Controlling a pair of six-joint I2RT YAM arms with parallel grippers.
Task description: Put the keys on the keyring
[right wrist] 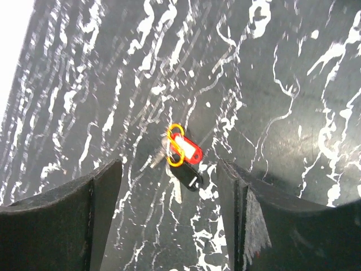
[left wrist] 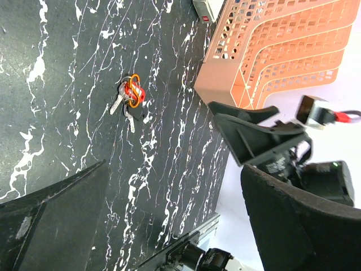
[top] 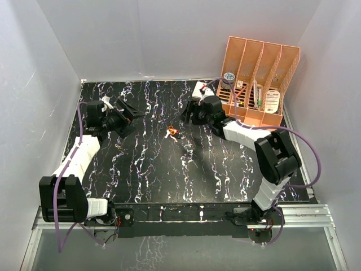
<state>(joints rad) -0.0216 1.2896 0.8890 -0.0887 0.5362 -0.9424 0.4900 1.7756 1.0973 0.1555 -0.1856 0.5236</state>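
Keys lie flat on tabletop, roughly mid-field, between the two pincers. Red head w/ orange-gold keyring touching/overlapping it; a black-headed key just beside. In right wrist view the bunch's long axis runs diagonal, ring end upper left, black head lower right. Whether ring is threaded through: cannot tell.

Orange slotted rack at far right corner, upright, holds several small items in its slots; too small to ID. White box just beside it.

L pincer spread wide, holding nothing. R pincer likewise agape, empty, bunch seen between its fingers, apart from them.
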